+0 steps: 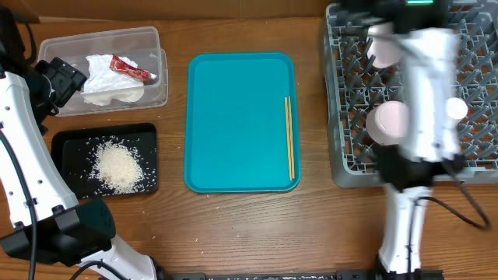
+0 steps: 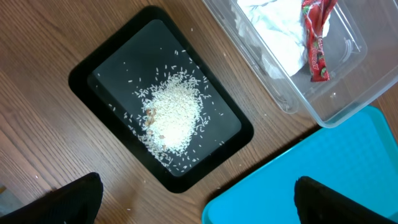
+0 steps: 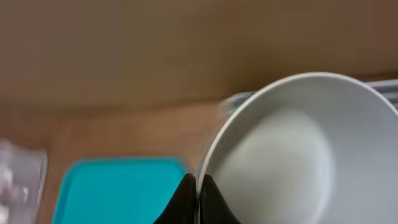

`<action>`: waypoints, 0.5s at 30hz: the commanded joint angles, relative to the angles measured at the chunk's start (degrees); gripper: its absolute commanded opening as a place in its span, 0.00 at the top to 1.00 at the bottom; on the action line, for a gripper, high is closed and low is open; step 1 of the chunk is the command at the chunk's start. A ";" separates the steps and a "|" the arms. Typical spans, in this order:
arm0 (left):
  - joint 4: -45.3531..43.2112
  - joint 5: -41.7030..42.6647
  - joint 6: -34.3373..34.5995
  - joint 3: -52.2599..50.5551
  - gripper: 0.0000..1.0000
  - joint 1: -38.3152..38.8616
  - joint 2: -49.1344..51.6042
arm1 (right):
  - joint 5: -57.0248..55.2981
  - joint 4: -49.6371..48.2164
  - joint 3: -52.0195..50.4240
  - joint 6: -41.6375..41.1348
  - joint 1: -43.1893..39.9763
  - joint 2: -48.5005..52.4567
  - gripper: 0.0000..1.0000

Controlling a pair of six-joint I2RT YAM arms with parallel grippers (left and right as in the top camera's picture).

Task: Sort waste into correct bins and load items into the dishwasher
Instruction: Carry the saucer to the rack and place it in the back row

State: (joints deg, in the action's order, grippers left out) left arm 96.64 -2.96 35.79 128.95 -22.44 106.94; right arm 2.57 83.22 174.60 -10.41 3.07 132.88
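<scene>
Where the overhead view comes first, the entries run as follows.
- Clear tub (image 1: 159,82): far left, holds the crumpled napkin (image 1: 105,82) and the red-and-white wrapper (image 1: 130,68).
- Black tray (image 1: 144,134): just in front of the tub, with rice scraps (image 1: 118,165) heaped in it.
- Teal tray (image 1: 233,117): centre, bare but for the chopsticks (image 1: 289,138) lying along its right edge.
- Dish rack (image 1: 350,155): right, largely covered by the right arm (image 1: 424,93), which is motion-blurred. Pale round pieces show beside the arm, but which is cup, saucer or plate cannot be told.

Left wrist view.
- Left gripper (image 2: 196,199): fingers spread wide with nothing between them, hanging over the table by the black tray and the teal tray's corner.
- The rice sits inside the black tray, with a few grains lying out toward its rim.

Right wrist view.
- Right gripper (image 3: 199,190): fingertips pressed together on the rim of the white bowl (image 3: 292,149), a thin edge pinch.
- The bowl is held tilted, apparently near the rack's edge, though the blur leaves this uncertain.

Risks, as judged.
- A rim pinch on smooth ware gives little hold. A fast swing, which the blur suggests, may let the bowl pivot or slip, drop on the pegs, or knock the pieces in the rack.
- Lowered off the peg rows, the bowl may tip over rather than stand.
- The chopsticks, thin and flat on the tray, look hard to pinch and may roll away.
</scene>
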 commanded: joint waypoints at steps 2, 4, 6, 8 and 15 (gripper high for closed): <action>0.02 -0.02 -0.92 0.09 0.00 -0.04 0.20 | 28.46 1.29 1.11 -2.03 -17.20 -1.73 0.96; 0.02 -0.02 -0.92 0.09 0.00 -0.04 0.20 | 37.48 0.92 -1.01 -1.75 -23.21 -1.01 0.96; 0.02 -0.02 -0.92 0.09 0.00 -0.04 0.22 | 45.00 -0.02 -4.48 -1.62 -28.13 -0.28 0.96; 0.02 -0.02 -0.92 0.09 0.00 -0.04 0.22 | 51.56 -1.73 -9.68 -1.62 -31.87 0.07 0.96; 0.02 -0.02 -0.92 0.09 0.00 -0.04 0.20 | 68.54 -18.38 -33.20 -4.28 -35.47 0.07 0.96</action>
State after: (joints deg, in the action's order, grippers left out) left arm 96.64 -2.96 35.79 128.95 -22.44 106.94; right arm 58.02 69.60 148.22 -12.64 -32.67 132.20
